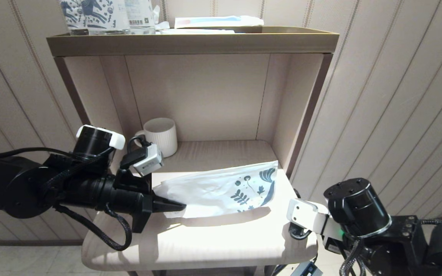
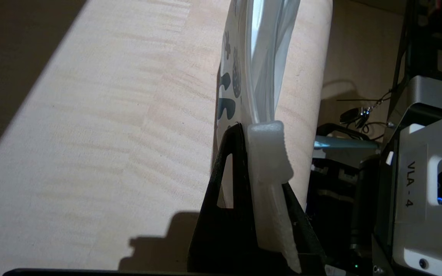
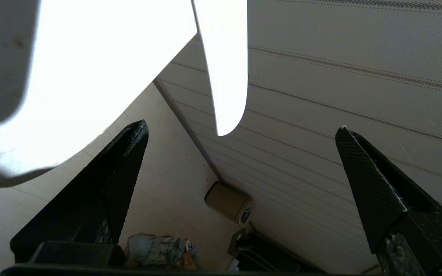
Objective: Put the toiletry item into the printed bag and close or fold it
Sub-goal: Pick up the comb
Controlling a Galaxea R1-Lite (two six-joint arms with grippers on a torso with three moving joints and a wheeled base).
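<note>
i have the left gripper [image 1: 178, 207] out over the lower shelf [image 1: 213, 237], reaching in from the left at the near-left part of the board. its black fingers are clenched on the plain end of the printed bag [image 1: 221, 189]. in the left wrist view the gripper [image 2: 244, 128] shows the bag [image 2: 261, 57] edge-on, pinched between the two fingers with a thick white strip of the bag's end folded over one of them. the bag runs from the fingertips toward the right, its blue leaf-and-flower print at the far-right end, near the right side wall of the shelf unit [image 1: 301, 126]. the bag looks lifted slightly: a shadow lies on the board just under its near edge.

the toiletry item: i cannot tell where it is. no separate stick shows on the board, and the bag hides whatever is inside it.

a white ribbed mug [image 1: 161, 135] stands at the far-left corner of the lower shelf, well apart from the bag. on the top tray [image 1: 190, 40] sit horse-printed packs [image 1: 90, 13] and a flat white-and-blue packet [image 1: 217, 21].

the right gripper [image 3: 242, 128] is moving slowly, low at the near right, beside the shelf, fingers spread wide and holding nothing; only its arm shows in the head view.
</note>
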